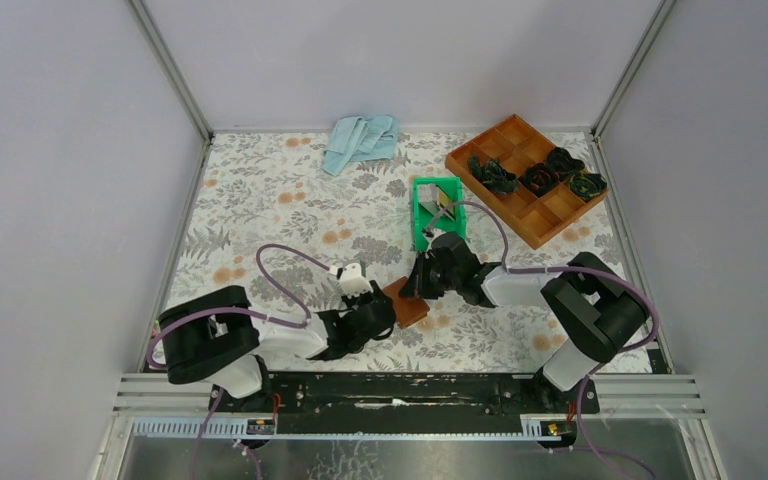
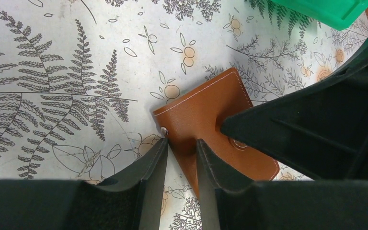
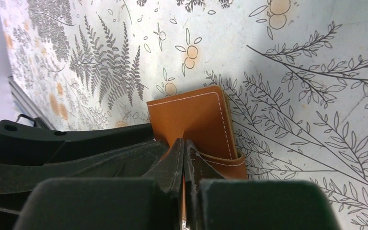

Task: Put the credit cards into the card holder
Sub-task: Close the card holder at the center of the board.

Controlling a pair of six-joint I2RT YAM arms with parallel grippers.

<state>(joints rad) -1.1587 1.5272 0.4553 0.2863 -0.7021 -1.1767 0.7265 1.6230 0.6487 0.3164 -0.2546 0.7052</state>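
Note:
The brown leather card holder (image 1: 410, 308) lies flat on the patterned table between both grippers. My left gripper (image 1: 387, 312) comes from the near left. Its fingers stand apart at the holder's corner by the metal snap (image 2: 165, 129): one fingertip beside the edge, the other over the leather (image 2: 206, 110). My right gripper (image 3: 183, 142) is shut, a thin strip of the holder's leather (image 3: 191, 115) pinched between its pads, the edge beside it curling up. Its dark finger (image 2: 249, 122) rests on the holder. Credit cards (image 1: 443, 205) stand in the green bin (image 1: 421, 215), away from both grippers.
An orange-brown wooden compartment tray (image 1: 550, 215) with dark bundles sits at the back right. A light blue cloth (image 1: 360, 140) lies at the back centre. The green bin's corner (image 2: 335, 9) shows just beyond the holder. Grey walls enclose the table.

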